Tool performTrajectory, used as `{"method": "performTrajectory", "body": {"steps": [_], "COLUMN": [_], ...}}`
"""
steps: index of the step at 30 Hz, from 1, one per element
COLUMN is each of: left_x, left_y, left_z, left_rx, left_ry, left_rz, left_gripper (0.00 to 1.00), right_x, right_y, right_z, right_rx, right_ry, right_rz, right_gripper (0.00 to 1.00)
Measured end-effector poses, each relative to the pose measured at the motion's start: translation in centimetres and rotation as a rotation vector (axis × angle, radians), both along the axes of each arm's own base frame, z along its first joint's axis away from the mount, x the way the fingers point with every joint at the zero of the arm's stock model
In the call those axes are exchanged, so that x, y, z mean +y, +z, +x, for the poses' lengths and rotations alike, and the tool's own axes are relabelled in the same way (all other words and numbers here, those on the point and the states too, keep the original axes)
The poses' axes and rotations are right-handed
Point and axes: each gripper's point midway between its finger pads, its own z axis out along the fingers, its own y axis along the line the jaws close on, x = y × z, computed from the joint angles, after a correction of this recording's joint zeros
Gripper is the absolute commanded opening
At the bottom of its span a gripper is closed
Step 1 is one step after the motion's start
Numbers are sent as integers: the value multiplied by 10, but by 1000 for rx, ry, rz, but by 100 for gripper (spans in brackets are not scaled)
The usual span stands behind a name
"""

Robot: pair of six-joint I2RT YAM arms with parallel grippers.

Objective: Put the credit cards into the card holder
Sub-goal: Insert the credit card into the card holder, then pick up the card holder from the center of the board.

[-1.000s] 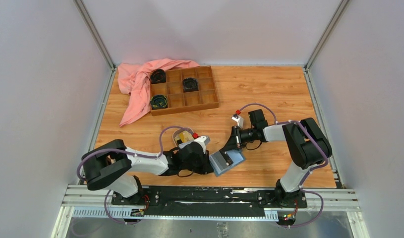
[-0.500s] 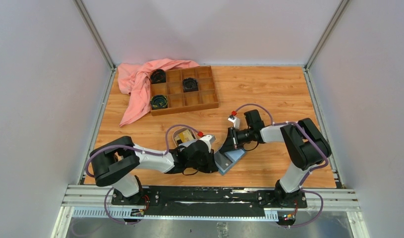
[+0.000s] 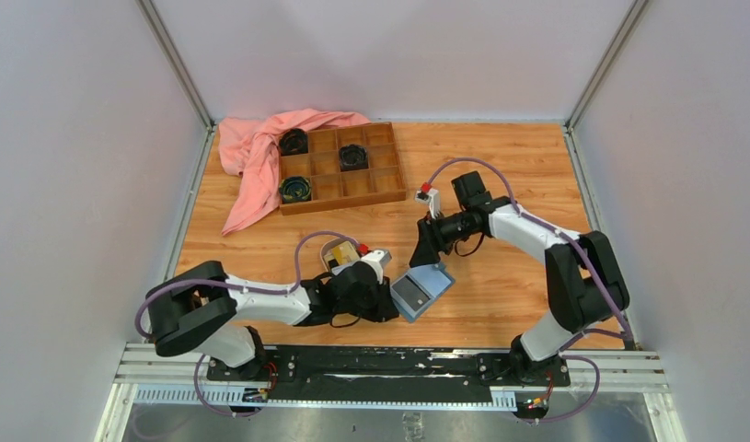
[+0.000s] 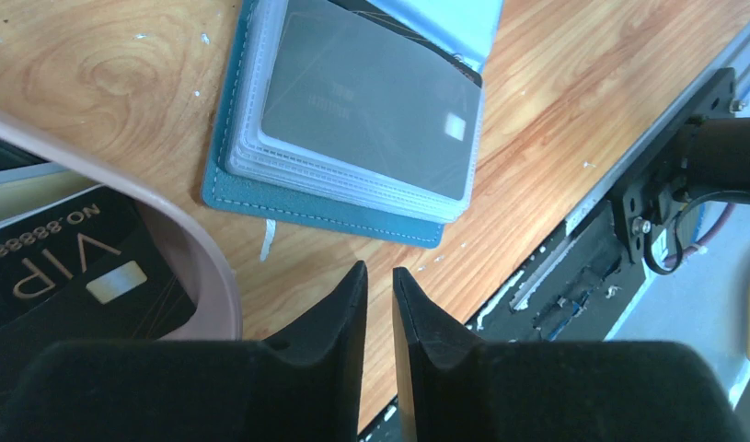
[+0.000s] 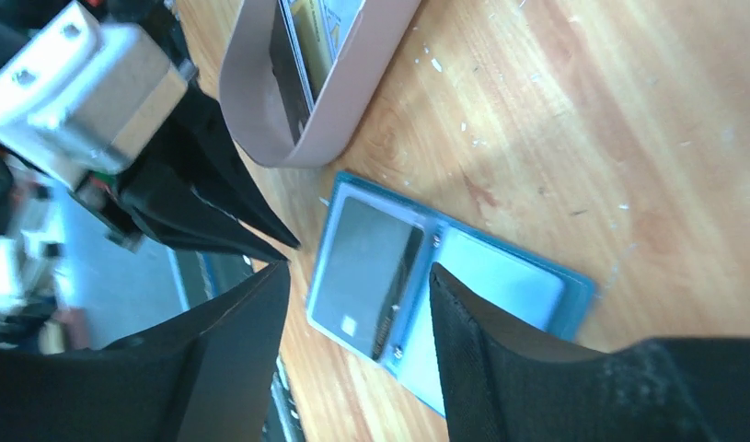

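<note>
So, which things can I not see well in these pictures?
- Black VIP card, left wrist view: the pink dish rim and the picture's edge cut it off.
- Number of cards in the dish, top view: the left arm covers most of it.
- Black items in the wooden tray, top view: too small to name.

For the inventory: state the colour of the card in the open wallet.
Dark grey card; best in left wrist view.
</note>
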Motion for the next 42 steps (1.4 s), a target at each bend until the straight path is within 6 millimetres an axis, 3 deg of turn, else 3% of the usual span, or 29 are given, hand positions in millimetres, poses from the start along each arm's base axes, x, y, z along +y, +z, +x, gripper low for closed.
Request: {"method": "performTrajectory", "body": {"steps": [4,7,12,16,21,26,32,38,42], "left_x": [4,5,12,24,28,26,23,-1,-12], "left_y": [12,24,39,43,51,48,20,10,9], "left_z": [-1,0,-2,-3,-2,-4,-12,-15,-9], "left_rx": [-19,-47,-86,-113,-113,-41,94,162,161], "left_ry": [-2,-8,-14,7,42,92,160,184,196], "left_rz": [-22,-42,-79,-92,-125,-143,-95,-71,-71], "left_gripper": [29,31,38,60,64,66,68,68,68], "right_x": [-14,-28,-45,-54,-60,-72,-74,-68,-66], "right_y": [13,7,-8,-15,-33,-51,-60,-62,-63], "right_z": [11,13,14,15,14,12,8,6,5], "right_rx": [-190,-251,-295,-308,-225,-113,-34,26,55], "right_ry": [60,80,108,112,111,76,61,59,57], "right_rz": [-73,-147,-253,-309,-343,-362,-356,-333,-319], "right_gripper": [64,63,65,65,65,65,59,50,39]}}
